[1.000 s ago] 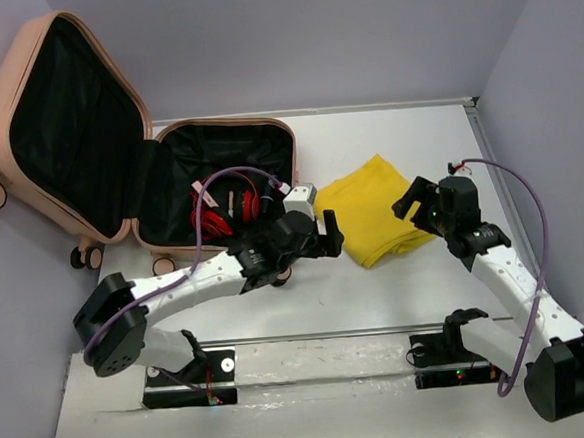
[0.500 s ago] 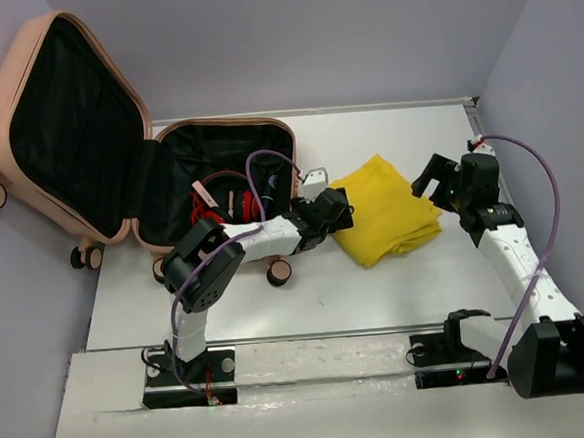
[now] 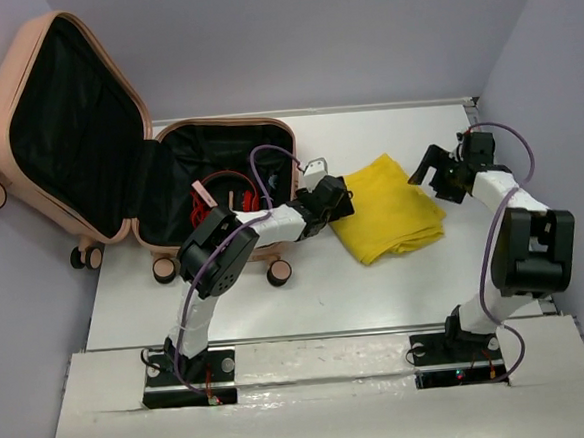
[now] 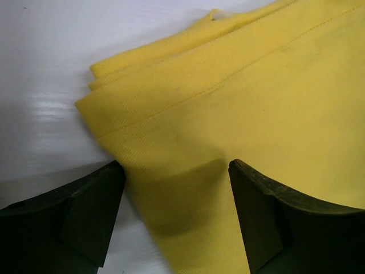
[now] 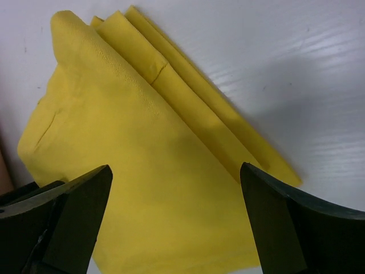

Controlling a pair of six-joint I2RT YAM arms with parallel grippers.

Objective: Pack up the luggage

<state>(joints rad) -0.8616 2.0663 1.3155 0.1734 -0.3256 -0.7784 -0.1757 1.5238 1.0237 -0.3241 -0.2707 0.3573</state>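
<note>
The luggage (image 3: 90, 228), a salmon-pink hard-shell suitcase, lies open at the left with its lid (image 3: 2, 89) standing up; red headphones (image 3: 242, 196) rest on the black lining. A folded yellow cloth (image 3: 387, 210) lies on the white table to its right. My left gripper (image 3: 339, 200) stands open at the cloth's left edge; in the left wrist view the cloth (image 4: 245, 103) shows between and below the spread fingers (image 4: 74, 217), gripper (image 4: 177, 200). My right gripper (image 3: 429, 173) is open over the cloth's right corner; the cloth (image 5: 142, 165) fills the gap of the gripper (image 5: 177, 211).
Two caster wheels (image 3: 278, 272) of the suitcase stick out toward the near side, just under the left arm. The lilac right wall (image 3: 555, 110) stands close behind the right arm. A back wall (image 3: 309, 37) closes the table's far side.
The left arm has reached down and further back, keeping its gripper at the cloth's left edge. The right gripper has swung back and right, then come in at the cloth's right corner.
</note>
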